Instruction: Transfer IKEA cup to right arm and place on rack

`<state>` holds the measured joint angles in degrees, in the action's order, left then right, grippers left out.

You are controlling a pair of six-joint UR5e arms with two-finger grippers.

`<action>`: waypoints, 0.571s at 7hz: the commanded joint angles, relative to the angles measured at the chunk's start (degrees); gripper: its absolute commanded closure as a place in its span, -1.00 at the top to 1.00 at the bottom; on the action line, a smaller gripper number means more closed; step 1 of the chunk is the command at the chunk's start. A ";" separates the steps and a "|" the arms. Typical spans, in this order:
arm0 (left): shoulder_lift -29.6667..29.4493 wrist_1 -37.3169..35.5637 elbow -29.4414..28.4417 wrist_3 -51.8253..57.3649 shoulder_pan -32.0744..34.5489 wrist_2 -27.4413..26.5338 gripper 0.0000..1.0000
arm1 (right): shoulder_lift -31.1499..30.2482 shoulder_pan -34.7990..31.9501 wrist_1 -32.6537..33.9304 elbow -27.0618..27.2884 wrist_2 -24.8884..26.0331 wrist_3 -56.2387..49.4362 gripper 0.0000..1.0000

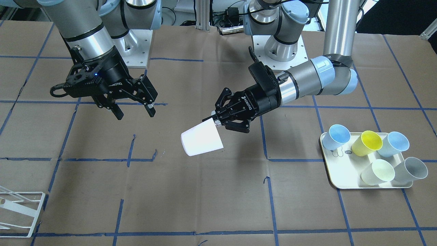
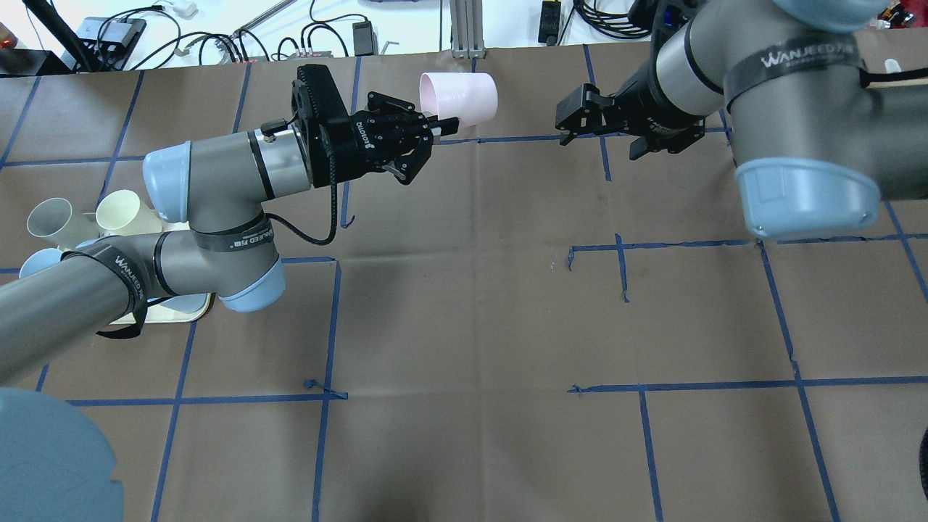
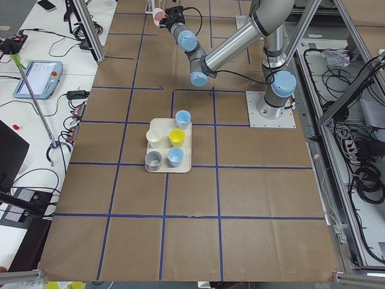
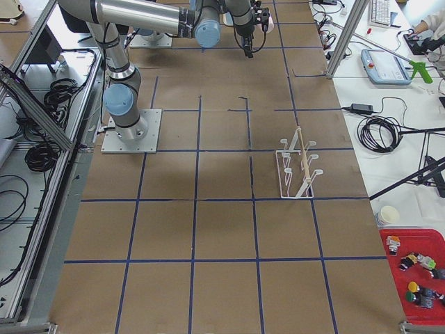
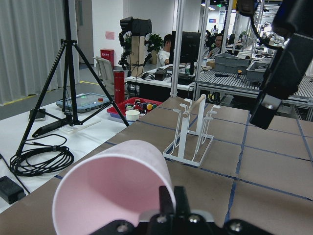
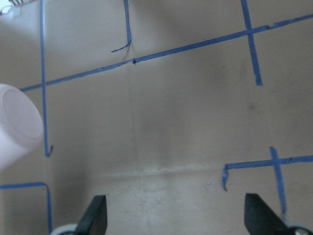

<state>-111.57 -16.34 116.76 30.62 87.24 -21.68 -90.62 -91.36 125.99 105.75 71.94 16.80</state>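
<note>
My left gripper (image 1: 215, 122) is shut on the rim of a pale pink cup (image 1: 201, 139) and holds it on its side above the table's middle. The cup also shows in the overhead view (image 2: 459, 98) and in the left wrist view (image 5: 112, 186). My right gripper (image 1: 135, 112) is open and empty, a short gap from the cup, its fingers pointing down toward the table. In the right wrist view the cup's base (image 6: 17, 122) is at the left edge, outside the fingers. The white wire rack (image 1: 20, 213) stands empty on my right, toward the table's far edge, and shows in the right exterior view (image 4: 295, 170).
A cream tray (image 1: 344, 167) on my left side holds several cups, blue, yellow, pale green and grey. Blue tape lines grid the brown table cover. Beyond the table stand a tripod (image 5: 68, 73) and cables.
</note>
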 commanded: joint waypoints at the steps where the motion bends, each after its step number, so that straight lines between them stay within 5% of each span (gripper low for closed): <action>1: -1.01 -2.29 2.06 -0.82 -0.22 1.20 -1.00 | -0.35 0.30 8.90 3.93 -9.41 19.60 0.99; 3: -1.10 -5.86 2.25 -6.84 -0.22 1.29 -1.00 | -0.70 0.30 14.24 5.42 -15.40 30.87 0.99; 4: -1.28 -10.85 2.25 -13.77 -0.22 1.20 -1.00 | -0.35 0.22 25.07 8.39 -20.13 37.11 0.99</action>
<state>-112.66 -22.43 118.91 23.62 87.02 -20.44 -91.14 -91.09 141.51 111.48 56.72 46.49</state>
